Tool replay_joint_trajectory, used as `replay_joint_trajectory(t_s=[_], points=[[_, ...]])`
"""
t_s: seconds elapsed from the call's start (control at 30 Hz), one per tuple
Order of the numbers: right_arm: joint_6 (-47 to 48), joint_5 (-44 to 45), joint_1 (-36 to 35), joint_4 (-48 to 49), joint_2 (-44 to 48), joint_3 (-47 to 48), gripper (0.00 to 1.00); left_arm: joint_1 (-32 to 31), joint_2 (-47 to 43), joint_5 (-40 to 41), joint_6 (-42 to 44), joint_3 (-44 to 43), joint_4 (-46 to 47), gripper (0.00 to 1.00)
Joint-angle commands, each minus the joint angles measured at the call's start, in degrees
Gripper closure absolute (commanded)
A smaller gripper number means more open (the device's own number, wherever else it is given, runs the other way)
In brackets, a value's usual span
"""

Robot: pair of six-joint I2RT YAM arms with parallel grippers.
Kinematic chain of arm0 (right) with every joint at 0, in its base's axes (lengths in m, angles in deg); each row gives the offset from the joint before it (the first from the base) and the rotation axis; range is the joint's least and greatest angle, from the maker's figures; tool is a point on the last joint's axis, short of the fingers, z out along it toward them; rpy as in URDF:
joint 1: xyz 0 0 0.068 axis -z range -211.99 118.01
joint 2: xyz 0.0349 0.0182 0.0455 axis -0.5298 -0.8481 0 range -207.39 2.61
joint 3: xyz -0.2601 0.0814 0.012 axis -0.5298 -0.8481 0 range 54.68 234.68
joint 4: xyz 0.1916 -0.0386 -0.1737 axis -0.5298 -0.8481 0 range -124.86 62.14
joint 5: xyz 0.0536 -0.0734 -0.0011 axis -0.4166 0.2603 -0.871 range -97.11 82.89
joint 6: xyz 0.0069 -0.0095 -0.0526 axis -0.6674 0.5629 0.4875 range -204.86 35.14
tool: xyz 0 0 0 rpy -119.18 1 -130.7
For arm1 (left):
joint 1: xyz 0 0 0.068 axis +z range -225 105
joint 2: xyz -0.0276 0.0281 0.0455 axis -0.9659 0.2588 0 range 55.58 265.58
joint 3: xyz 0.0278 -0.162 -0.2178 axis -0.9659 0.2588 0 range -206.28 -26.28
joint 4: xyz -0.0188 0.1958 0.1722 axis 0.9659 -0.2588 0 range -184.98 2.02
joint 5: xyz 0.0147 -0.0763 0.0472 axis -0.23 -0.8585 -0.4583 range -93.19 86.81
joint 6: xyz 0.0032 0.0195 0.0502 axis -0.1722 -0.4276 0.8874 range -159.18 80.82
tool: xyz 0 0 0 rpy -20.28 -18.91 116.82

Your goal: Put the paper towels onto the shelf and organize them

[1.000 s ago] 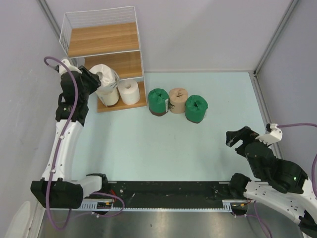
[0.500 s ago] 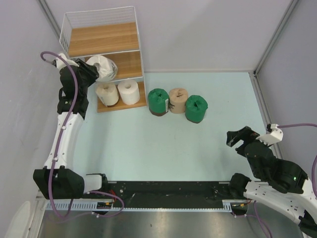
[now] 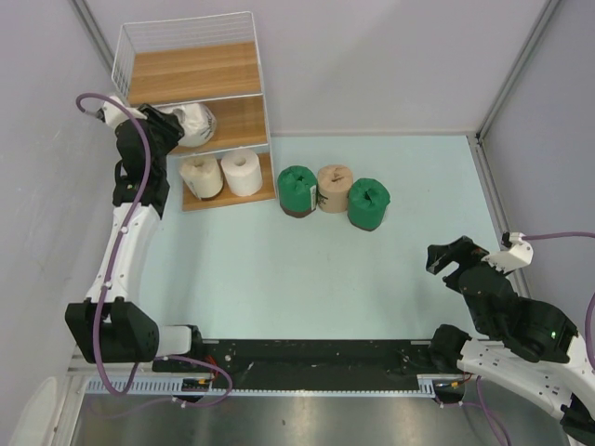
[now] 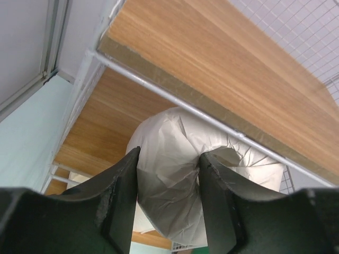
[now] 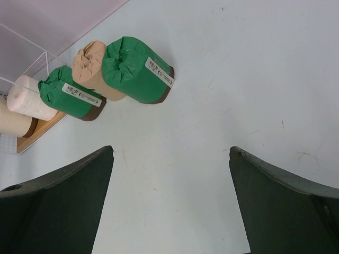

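The white-wire shelf (image 3: 249,28) with wooden boards stands at the back left. My left gripper (image 3: 172,125) is shut on a cream-white roll (image 3: 195,124) and holds it at the middle tier; the wrist view shows its fingers pinching the roll's crumpled wrap (image 4: 169,174) under the upper board (image 4: 222,69). Two more cream-white rolls (image 3: 202,176) (image 3: 244,171) stand on the bottom board. Two dark green rolls (image 3: 297,190) (image 3: 368,203) flank a tan roll (image 3: 335,188) on the table right of the shelf. My right gripper (image 3: 448,259) is open and empty, far from them.
Grey walls close in the left and right sides. The pale green table (image 3: 307,279) stretches between the arms. In the right wrist view the green and tan rolls (image 5: 135,69) lie at the upper left, with the shelf's bottom board (image 5: 37,135) beyond.
My left gripper has lifted the cream-white roll from above the bottom tier's rolls and moved it back and left to the middle tier. The right arm has not moved.
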State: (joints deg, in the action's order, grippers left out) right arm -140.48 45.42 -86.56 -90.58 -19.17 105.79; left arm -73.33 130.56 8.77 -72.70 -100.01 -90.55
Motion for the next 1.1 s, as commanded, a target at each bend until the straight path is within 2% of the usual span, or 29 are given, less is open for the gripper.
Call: replay_joint_trajectory(t_s=[0.0, 0.43, 0.5, 0.57, 0.6, 0.73, 1.07], points=[[-0.28, 2.75, -0.1, 0.32, -0.02, 0.04, 0.05, 0.35, 0.16, 1.83, -1.2, -0.53, 6.79, 0.48], [-0.37, 2.75, -0.28, -0.03, 0.69, 0.04, 0.05, 0.35, 1.13, 2.89, 0.03, 2.72, 7.23, 0.41], [-0.37, 2.75, -0.28, -0.04, 0.86, 0.04, 0.05, 0.35, 0.96, 2.89, -0.06, 2.81, 7.23, 0.36], [-0.63, 2.75, -0.36, -0.12, 0.78, -0.05, 0.05, 0.35, 0.7, 2.71, -0.23, 2.89, 7.57, 0.25], [-0.64, 2.58, -0.28, -0.12, 0.77, 0.04, 0.05, 0.35, 0.43, 2.62, -0.49, 3.07, 7.84, 0.16], [-0.63, 2.31, -0.72, -0.12, 0.51, -0.05, 0.05, 0.35, -0.01, 2.18, -1.46, 3.6, 9.33, 0.0], [-0.81, 2.57, -1.24, -0.56, 0.25, 0.04, 0.05, 0.44, -3.26, -0.01, -5.06, 8.52, 14.08, 0.0]])
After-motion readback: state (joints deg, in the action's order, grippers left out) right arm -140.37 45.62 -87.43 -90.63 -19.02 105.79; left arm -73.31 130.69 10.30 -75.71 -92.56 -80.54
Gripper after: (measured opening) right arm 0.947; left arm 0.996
